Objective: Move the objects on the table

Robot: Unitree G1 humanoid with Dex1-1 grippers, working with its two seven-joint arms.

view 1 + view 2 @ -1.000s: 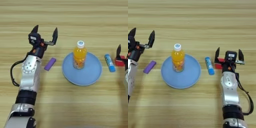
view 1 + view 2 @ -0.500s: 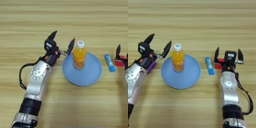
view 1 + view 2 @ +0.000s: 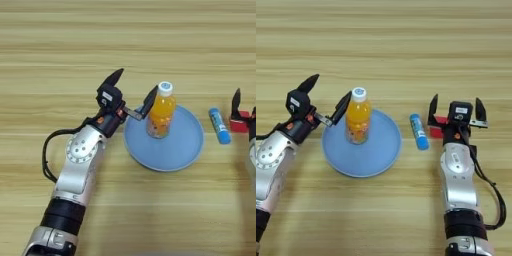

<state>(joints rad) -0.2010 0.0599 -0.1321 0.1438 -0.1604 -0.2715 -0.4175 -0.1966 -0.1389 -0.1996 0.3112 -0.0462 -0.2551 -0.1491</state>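
A wooden table [image 3: 60, 45] holds a blue plate [image 3: 175, 150] near its middle. An orange drink bottle [image 3: 161, 111] stands upright on the plate's left part. Just left of the plate, the left gripper [image 3: 134, 88] has its fingers spread wide, holding nothing, one fingertip right beside the bottle. Right of the plate, the right gripper [image 3: 456, 104] hovers open and empty. A blue tube [image 3: 418, 131] lies between plate and right gripper.

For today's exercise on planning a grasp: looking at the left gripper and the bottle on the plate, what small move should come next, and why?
Probably ease the left gripper a little back left, off the bottle it is pushing. Its fingers are open, one fingertip already beside the orange bottle, which stands upright on the blue plate, not yet between them. The right gripper sits idle beside the blue tube.
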